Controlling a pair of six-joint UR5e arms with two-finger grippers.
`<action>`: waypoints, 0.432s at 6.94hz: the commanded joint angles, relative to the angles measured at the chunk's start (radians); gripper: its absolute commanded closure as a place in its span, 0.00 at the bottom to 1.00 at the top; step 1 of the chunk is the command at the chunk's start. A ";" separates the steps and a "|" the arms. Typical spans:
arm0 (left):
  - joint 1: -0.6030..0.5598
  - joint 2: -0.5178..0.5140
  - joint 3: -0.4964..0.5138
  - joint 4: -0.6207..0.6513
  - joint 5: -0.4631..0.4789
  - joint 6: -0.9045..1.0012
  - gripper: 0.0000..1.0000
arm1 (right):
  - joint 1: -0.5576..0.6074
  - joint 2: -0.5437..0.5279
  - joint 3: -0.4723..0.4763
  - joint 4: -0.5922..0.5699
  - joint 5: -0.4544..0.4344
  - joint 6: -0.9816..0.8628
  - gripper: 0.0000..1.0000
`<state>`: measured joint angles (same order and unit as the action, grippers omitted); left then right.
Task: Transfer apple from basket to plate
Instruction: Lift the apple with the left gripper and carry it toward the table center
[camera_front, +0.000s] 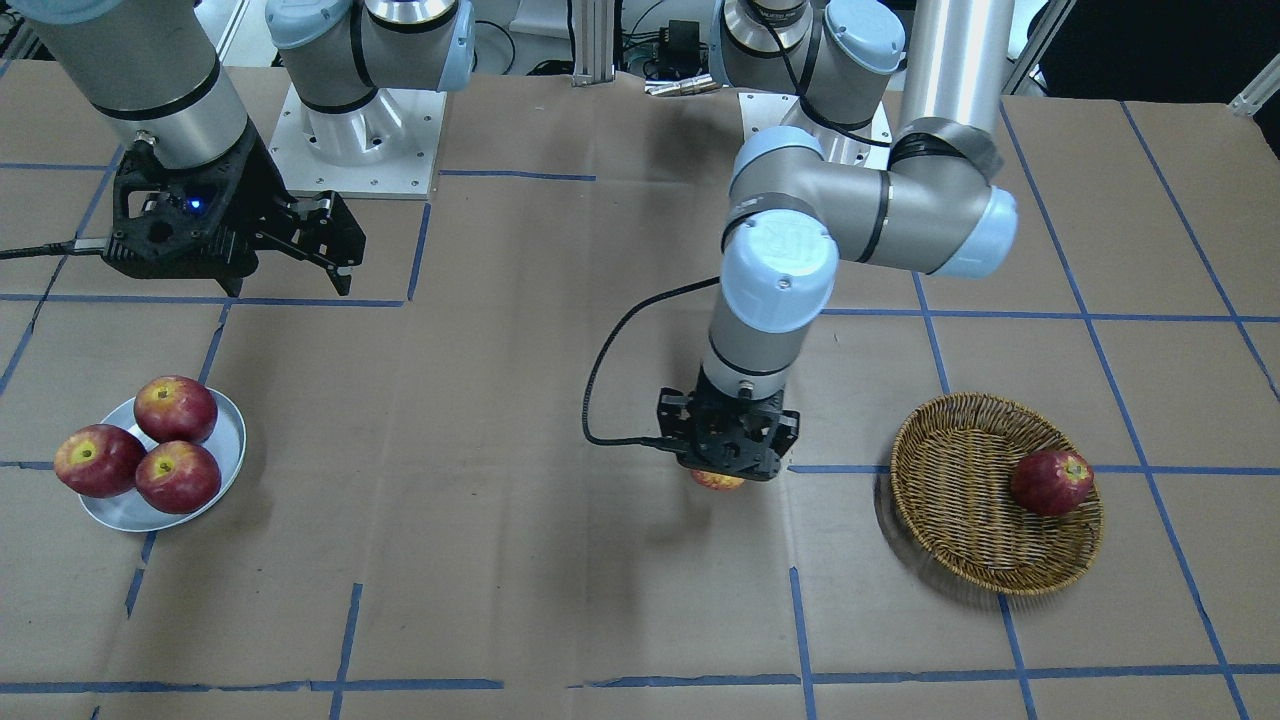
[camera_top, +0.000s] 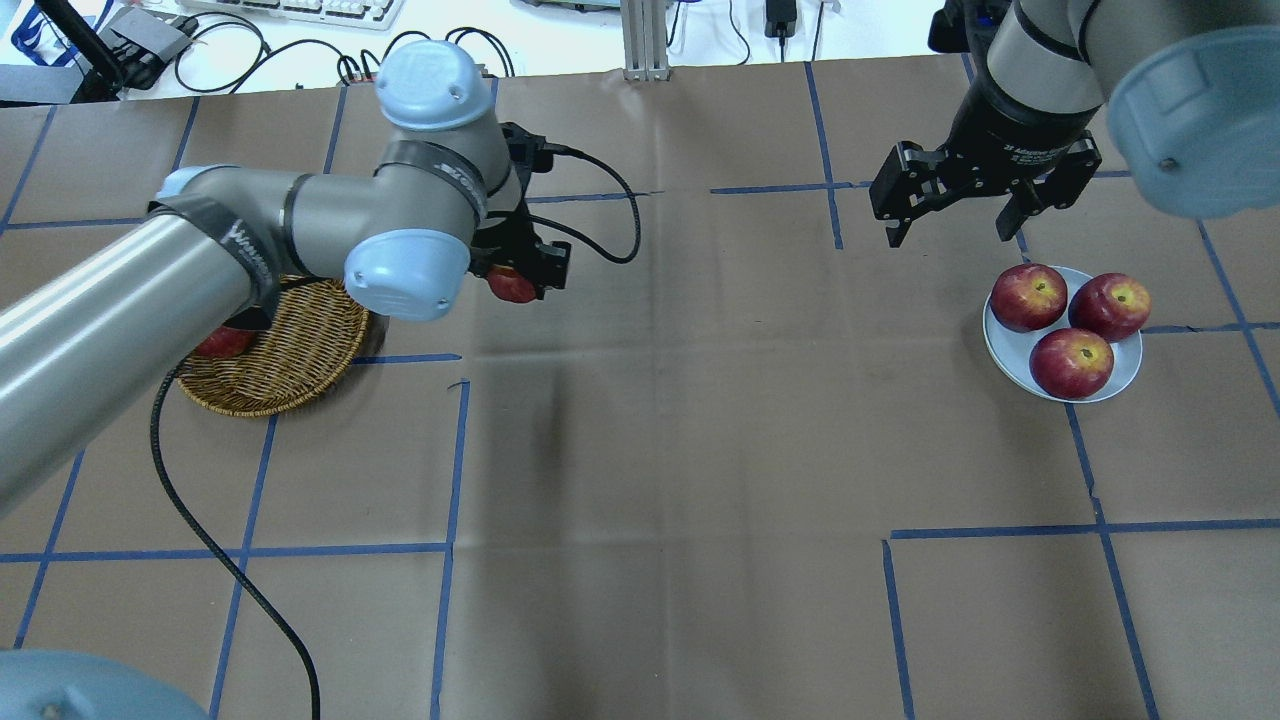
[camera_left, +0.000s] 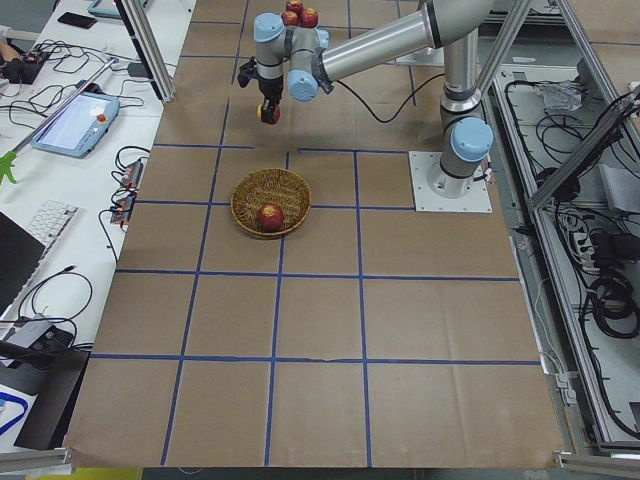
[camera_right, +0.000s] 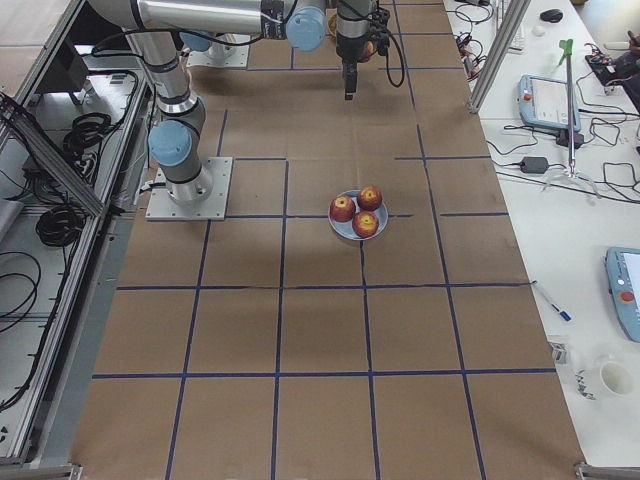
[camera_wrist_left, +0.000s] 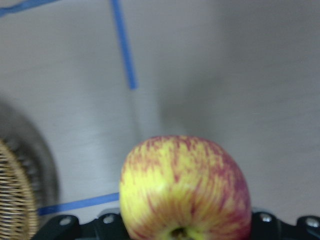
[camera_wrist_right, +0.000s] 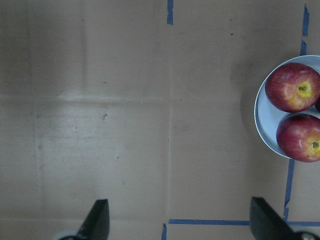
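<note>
Apple (camera_wrist_left: 184, 187) is clamped in left claw (camera_front: 725, 466); plate (camera_front: 232, 440) is sited well apart rightward, beside the wide-open, empty right claw (camera_top: 950, 226).

Three dark red apples (camera_front: 178, 476) clustered, a fourth apple (camera_front: 1051, 481) well apart, blue tape lines (camera_top: 1000, 531) on brown paper (camera_front: 560, 300), perhaps a keyboard (camera_top: 300, 8).

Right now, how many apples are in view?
5. Three dark red apples lie on the pale grey round plate, one dark red apple in the woven wicker basket, and the left gripper holds the yellow-streaked apple.
</note>
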<state>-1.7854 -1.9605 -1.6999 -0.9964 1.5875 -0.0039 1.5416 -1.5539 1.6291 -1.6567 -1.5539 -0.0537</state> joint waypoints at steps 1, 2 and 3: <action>-0.101 -0.076 0.032 0.051 -0.004 -0.070 0.58 | 0.000 0.000 0.000 0.000 0.000 0.000 0.00; -0.120 -0.104 0.051 0.051 -0.006 -0.071 0.58 | 0.000 0.000 0.000 0.000 0.000 0.000 0.00; -0.141 -0.136 0.061 0.054 -0.003 -0.083 0.58 | 0.000 0.000 0.000 0.000 0.000 0.000 0.00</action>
<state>-1.8985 -2.0579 -1.6556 -0.9467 1.5831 -0.0749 1.5416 -1.5539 1.6291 -1.6567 -1.5539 -0.0537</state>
